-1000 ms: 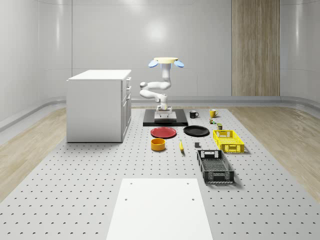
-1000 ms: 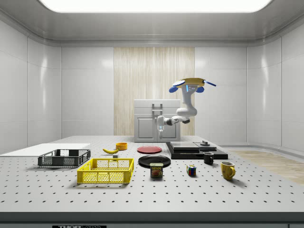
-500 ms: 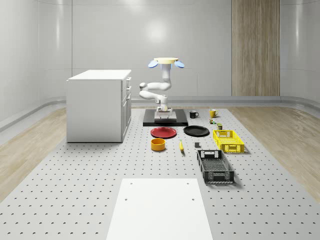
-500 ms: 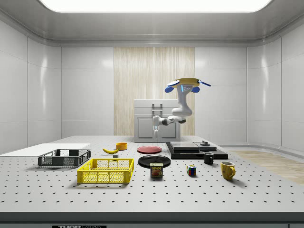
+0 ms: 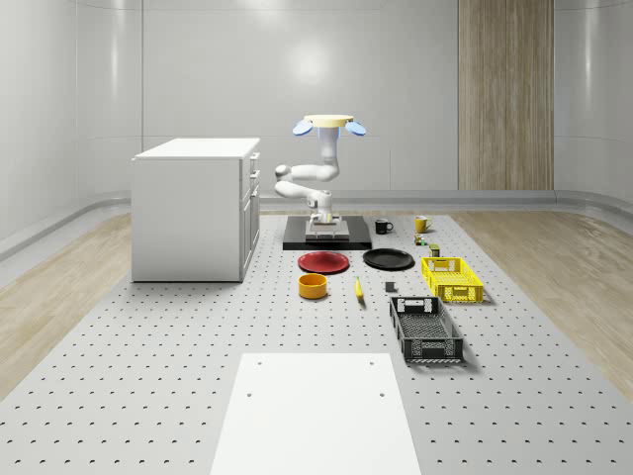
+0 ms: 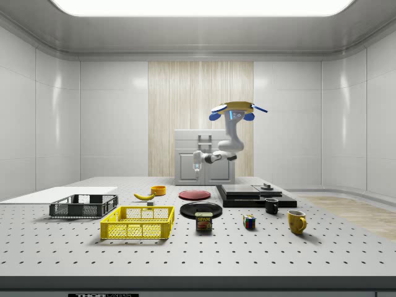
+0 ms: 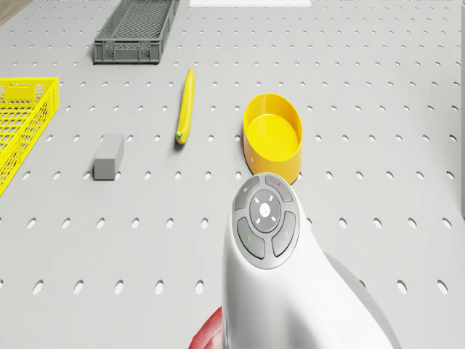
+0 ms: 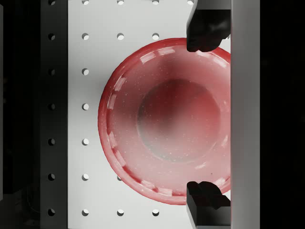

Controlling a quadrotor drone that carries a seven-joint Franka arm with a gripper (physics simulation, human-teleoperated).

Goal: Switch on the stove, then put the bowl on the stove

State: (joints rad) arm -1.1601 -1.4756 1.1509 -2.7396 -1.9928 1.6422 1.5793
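The yellow bowl [image 5: 313, 286] [image 6: 158, 190] [image 7: 273, 137] stands upright on the perforated table, nearer the front than the red plate [image 5: 323, 262] [image 8: 162, 119]. The black stove [image 5: 351, 240] [image 6: 247, 193] lies flat behind that plate. My drone [image 5: 329, 123] [image 6: 233, 110] hovers high above the stove's end nearest the plate. The white arm [image 7: 265, 218] reaches down and forward. The gripper [image 6: 197, 168] [image 8: 206, 114] hangs over the red plate, well above it. It is open, with nothing between its dark fingertips [image 8: 205, 28].
A white cabinet [image 5: 193, 208] stands at the whole-scene view's left. A banana [image 7: 186, 105] and a small grey block [image 7: 109, 156] lie beside the bowl. A black plate [image 5: 388, 259], yellow crate [image 5: 451, 278], grey crate [image 5: 424, 329] and mugs [image 6: 296, 221] occupy the right.
Drone and arm have drifted toward the side view's left, carrying the gripper from the stove's edge to above the red plate. The bowl has stayed put.
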